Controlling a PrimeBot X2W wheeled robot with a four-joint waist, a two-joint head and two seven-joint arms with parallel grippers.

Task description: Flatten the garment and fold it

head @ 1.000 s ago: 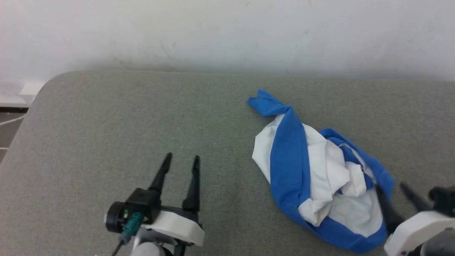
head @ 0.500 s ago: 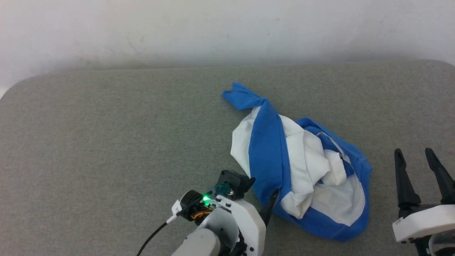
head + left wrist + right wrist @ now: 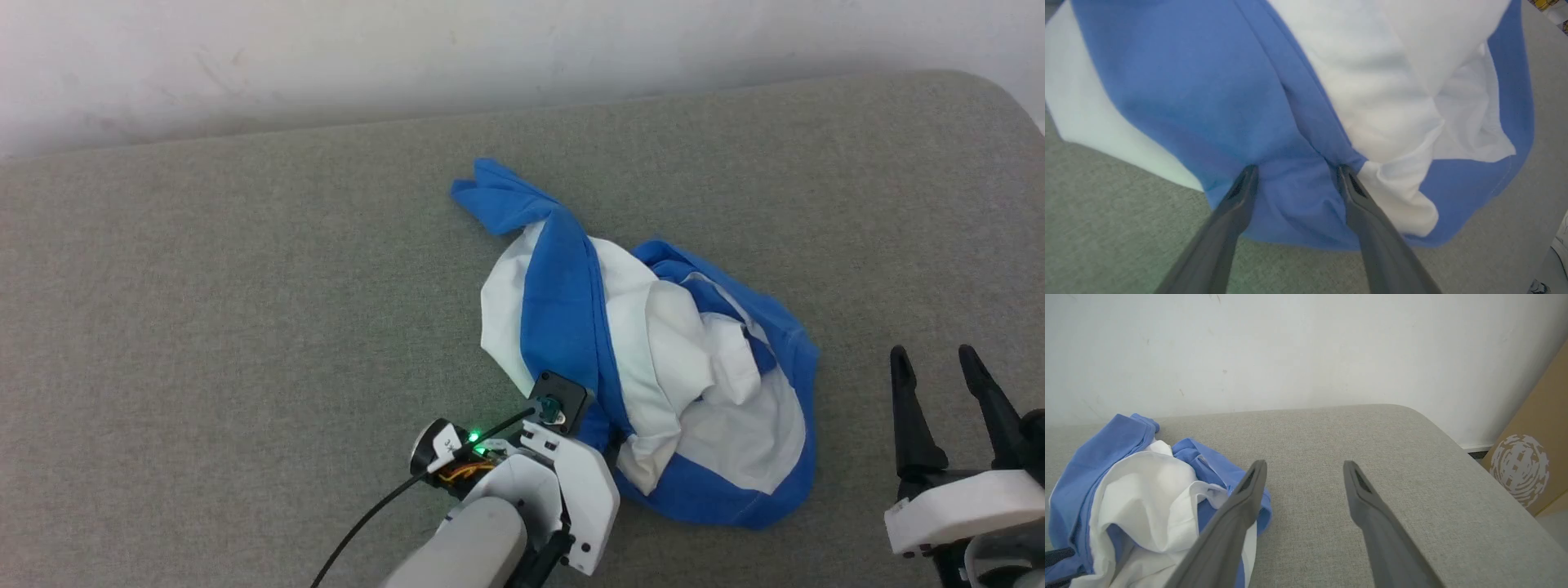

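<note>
Grey padded surface [image 3: 245, 327] against white wall [image 3: 490, 41]; garment [image 3: 653, 359] crumpled right of centre; left gripper [image 3: 1297, 171] jaws wide, tips on its blue near edge; right gripper [image 3: 932, 359] jaws wide, empty, just right of garment

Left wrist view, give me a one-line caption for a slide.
Open left gripper poised at a blue fold of the crumpled white-and-blue T-shirt on a grey fabric surface.

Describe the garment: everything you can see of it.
The garment is soft white cloth with royal-blue panels and blue trim, crumpled in a heap on the grey padded surface. One twisted blue end points toward the wall. The left hand, open, has both fingertips against blue cloth at its near edge.
</note>
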